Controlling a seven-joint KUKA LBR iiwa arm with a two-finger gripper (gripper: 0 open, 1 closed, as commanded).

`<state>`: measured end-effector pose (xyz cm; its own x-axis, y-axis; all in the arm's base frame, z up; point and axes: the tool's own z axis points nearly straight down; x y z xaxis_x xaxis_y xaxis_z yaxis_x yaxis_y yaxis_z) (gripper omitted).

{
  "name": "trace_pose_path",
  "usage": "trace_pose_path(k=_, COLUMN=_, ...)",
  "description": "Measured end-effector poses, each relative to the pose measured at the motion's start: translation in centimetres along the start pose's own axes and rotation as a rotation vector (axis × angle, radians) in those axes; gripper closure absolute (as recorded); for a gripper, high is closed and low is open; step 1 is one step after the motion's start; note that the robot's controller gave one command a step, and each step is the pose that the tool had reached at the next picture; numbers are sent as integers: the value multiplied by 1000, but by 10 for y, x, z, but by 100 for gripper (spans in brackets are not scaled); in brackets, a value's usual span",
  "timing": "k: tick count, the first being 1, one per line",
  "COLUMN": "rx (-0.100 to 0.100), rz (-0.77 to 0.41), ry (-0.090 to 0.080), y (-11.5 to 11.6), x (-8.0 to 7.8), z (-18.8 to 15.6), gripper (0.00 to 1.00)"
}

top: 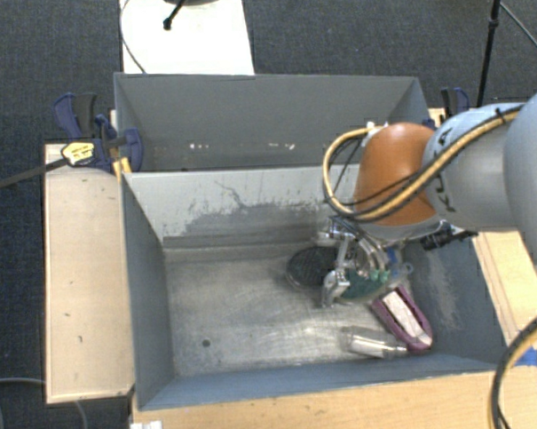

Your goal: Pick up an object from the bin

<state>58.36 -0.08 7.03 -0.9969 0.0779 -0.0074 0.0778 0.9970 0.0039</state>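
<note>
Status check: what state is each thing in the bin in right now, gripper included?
gripper: down in the bin, at the dark disc's right edge; grip cannot be told.
dark disc: lying flat on the floor.
green object: on the floor, partly covered by the gripper.
purple packet: lying flat, slanted, by the right wall.
silvery tube: on its side near the front wall.

A dark round disc [305, 268] lies flat in the bin [149, 294], right of middle. Beside it, further right, are a green lump [377, 289], a slanted purple oblong pack [404, 317] and a pale tube [370, 343].
</note>
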Motion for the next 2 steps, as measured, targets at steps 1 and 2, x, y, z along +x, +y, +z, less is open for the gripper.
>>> trace_pose_path(k=1, rx=3, rz=-2, ry=-6, y=1, x=-2, z=-5, gripper=100)
trace_pose_path(k=2, rx=4, rz=-253, ry=-2, y=-18, x=4, z=-147, gripper=100)
